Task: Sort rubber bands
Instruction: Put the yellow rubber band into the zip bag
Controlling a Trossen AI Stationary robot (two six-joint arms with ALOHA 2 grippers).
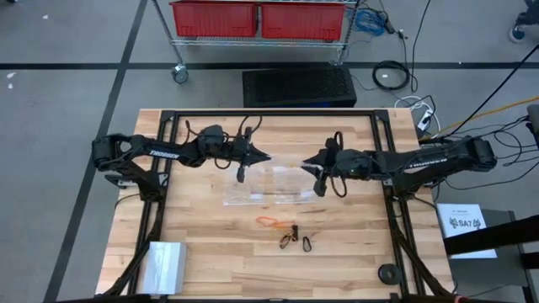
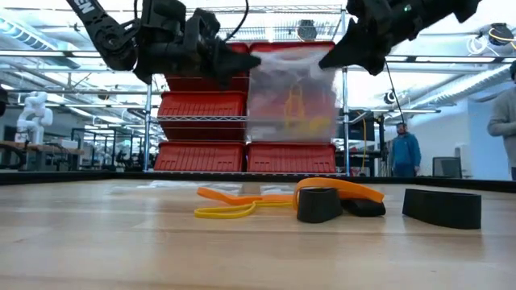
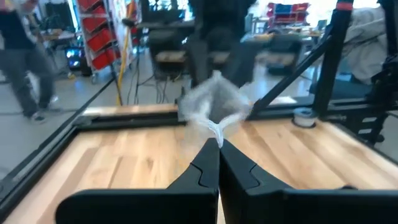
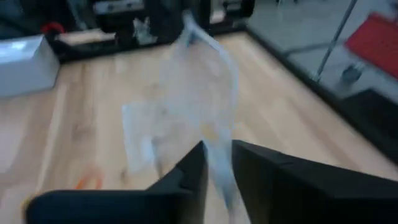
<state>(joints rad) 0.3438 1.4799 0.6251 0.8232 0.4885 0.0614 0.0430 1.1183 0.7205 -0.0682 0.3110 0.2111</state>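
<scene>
Rubber bands sit loose on the wooden table near its front edge, while above them the left gripper is pinched tight on a clear bag and the right gripper, fingers slightly apart, seems to clamp its other edge, white box off at the corner.

Red bins on a wire shelf; grey floor.

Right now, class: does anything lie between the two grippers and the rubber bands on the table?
Clear plastic bags lie flat on the table between them. But the left gripper and right gripper both hold the clear bag up above the table, so neither is free. The rubber bands lie on open wood nearer the front edge.
</scene>
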